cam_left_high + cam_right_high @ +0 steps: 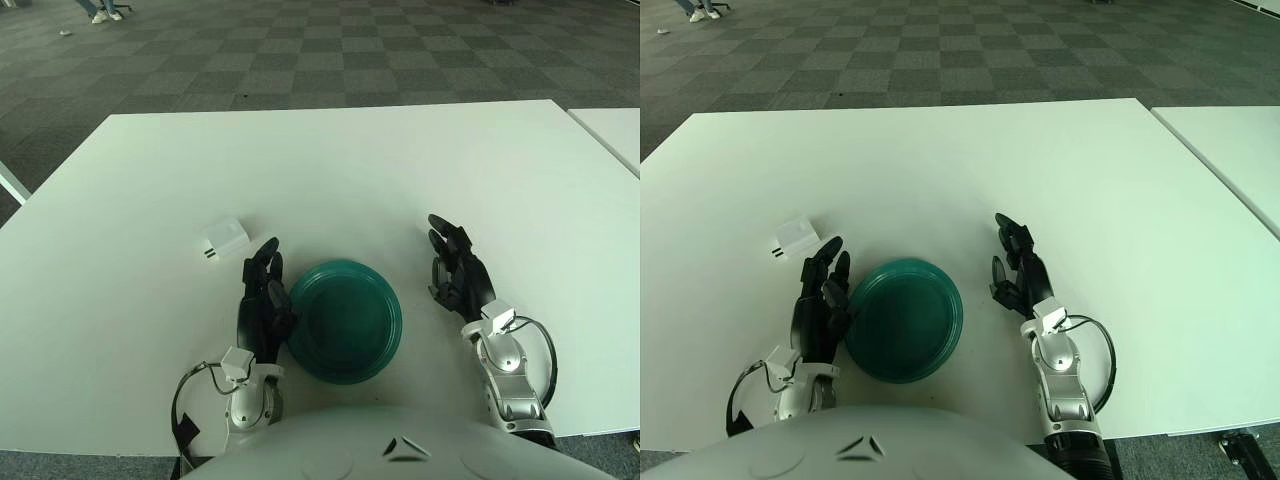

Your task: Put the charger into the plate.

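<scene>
Left eye view
Landmark: teal plate (345,320), round, flat on the white table (330,170), near the table's near edge.
Left hand (262,298): just left of the plate, its dark fingers (262,262) loosely extended and pointing away from the robot; it holds nothing. The inner side of the hand shows against the plate's left rim; whether they touch cannot be told.
Right hand (458,268): right of the plate and apart from it, fingers relaxed and partly spread, pointing away and slightly left; it holds nothing.
Charger (223,240): small white block on the table, up and left of the plate, just beyond the left hand's fingertips and clear of them. Its long axis runs left to right with the right end tipped a little farther from the robot. Two short dark marks show on the near-left face.
Plate contents: nothing lies in it.

Right eye view
Plate (904,318): same place, near the table edge closest to the robot.
Left hand (821,302): beside the plate's left rim, fingers lax and unclenched, nothing in its grasp.
Right hand (1018,265): right of the plate, a clear strip of table between them, fingers loosely apart, nothing held.
Charger (796,238): up and left of the plate, outside it, resting on the table, dark marks toward the left end.
</scene>
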`<state>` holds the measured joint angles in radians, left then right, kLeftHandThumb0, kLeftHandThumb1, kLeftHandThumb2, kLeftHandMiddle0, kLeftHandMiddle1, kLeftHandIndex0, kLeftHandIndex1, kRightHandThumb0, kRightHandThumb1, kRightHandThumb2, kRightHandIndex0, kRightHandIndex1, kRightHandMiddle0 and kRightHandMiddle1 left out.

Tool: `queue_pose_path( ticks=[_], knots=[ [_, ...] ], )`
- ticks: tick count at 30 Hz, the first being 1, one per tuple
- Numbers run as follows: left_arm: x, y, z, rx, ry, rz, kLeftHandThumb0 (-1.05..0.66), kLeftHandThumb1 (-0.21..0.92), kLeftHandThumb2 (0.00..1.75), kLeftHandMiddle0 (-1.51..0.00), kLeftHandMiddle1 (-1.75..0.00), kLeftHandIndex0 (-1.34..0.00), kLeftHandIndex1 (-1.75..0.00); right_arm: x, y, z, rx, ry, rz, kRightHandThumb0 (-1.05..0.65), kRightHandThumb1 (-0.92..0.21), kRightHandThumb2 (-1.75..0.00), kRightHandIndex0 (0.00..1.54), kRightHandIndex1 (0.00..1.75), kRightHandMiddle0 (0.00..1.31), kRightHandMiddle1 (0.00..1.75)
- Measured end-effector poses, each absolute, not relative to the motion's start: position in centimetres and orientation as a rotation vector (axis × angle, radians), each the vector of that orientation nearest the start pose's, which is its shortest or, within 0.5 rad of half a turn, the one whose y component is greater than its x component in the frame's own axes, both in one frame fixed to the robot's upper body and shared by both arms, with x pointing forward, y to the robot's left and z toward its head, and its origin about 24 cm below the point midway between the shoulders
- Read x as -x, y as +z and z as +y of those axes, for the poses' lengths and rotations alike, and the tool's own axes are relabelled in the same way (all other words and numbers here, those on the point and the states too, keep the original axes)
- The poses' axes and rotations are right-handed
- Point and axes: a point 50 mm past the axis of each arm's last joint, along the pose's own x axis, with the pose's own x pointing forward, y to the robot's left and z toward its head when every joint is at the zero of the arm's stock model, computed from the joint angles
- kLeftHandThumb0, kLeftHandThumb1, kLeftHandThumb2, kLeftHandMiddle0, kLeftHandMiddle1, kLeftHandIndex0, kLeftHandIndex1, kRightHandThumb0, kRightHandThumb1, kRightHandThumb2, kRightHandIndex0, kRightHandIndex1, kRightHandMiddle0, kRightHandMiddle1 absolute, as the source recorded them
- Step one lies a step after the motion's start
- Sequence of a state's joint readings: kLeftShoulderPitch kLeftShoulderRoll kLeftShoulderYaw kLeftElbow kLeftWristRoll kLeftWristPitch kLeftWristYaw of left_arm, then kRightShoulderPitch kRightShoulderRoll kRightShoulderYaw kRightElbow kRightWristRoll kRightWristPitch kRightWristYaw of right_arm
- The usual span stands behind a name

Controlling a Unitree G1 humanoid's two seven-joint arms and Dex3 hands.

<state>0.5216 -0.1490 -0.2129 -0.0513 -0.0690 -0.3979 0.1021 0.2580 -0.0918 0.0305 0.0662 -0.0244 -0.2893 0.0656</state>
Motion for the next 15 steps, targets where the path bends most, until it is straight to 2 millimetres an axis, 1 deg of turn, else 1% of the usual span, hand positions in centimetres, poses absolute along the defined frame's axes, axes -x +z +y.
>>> queue_pose_path(
  ticks=[7, 15],
  knots=[
    [-14.38, 0.01, 11.26, 0.252, 0.146, 0.033, -0.87, 0.92, 1.04, -0.25, 0.0, 0.0, -0.69, -19.29, -0.09, -16.68, 0.102, 0.04, 0.035, -0.76, -0.92, -0.81, 0.21, 0.01, 0.0, 0.58],
    [-14.37, 0.07, 11.38, 0.195, 0.154, 0.03, -0.86, 0.92, 1.06, -0.29, -0.02, 0.0, -0.78, -19.3, -0.09, -16.58, 0.076, 0.039, 0.036, -0.77, -0.92, -0.82, 0.2, 0.01, 0.0, 0.61]
  ],
)
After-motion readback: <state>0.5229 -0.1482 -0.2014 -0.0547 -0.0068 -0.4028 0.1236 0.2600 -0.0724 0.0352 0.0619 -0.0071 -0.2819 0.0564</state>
